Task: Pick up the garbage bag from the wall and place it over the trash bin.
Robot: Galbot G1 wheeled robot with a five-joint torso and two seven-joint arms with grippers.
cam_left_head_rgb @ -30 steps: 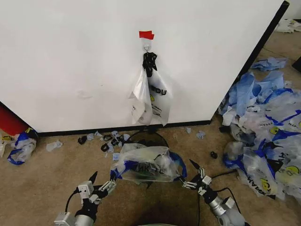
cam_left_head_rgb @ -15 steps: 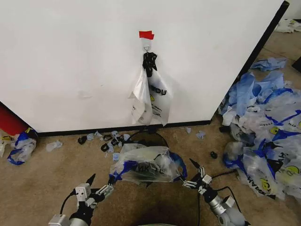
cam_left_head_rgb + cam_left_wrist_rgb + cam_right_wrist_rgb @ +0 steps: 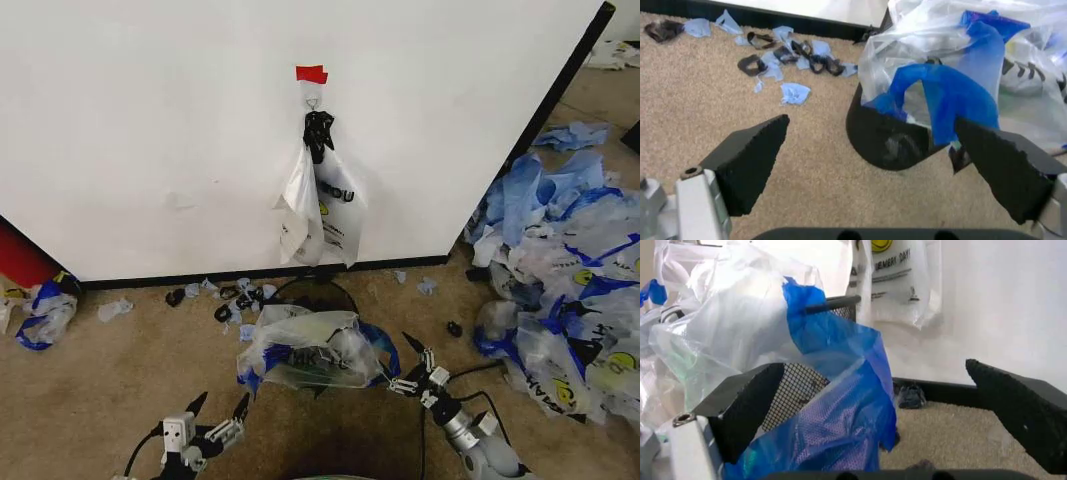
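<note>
A garbage bag, whitish with blue handles, lies draped over the black mesh trash bin, which stands on the carpet in front of the wall. A second bag hangs from the hook under the red tape. My left gripper is open, low and left of the bin, clear of the bag. In the left wrist view the left gripper faces the bag's blue handle and the bin. My right gripper is open at the bag's right edge; the blue handle hangs between its spread fingers.
A large heap of used bags covers the floor on the right. Blue and black scraps lie along the wall's black base strip. A red object and a crumpled bag sit at the far left.
My left gripper has moved clear of the bag's blue handle and drawn back, down and away from the bin. The bag's left edge has settled lower. The right gripper has barely moved.
</note>
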